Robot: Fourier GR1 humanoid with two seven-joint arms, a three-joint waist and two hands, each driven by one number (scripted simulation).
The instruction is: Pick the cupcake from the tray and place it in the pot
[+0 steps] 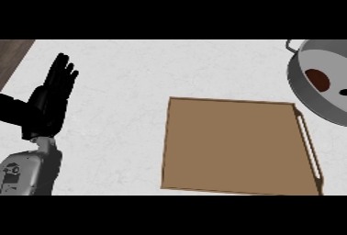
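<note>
Nearest the camera, the left hand (51, 94) rests well to the left of the tray (234, 147), on its grey forearm (30, 172), with fingers straight and pointing up and nothing held. That brown tray lies flat on the pale counter (136, 69), a light handle (309, 147) along its right edge. Just beyond the tray's upper right corner stands the grey pot (308, 96), partly cut off by the view's edge, and the cupcake (317, 79) shows as a dark brown round inside it.

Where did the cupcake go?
In the head view, the cupcake sits inside the pot at the far right edge of the counter, just beyond the brown tray.
</note>
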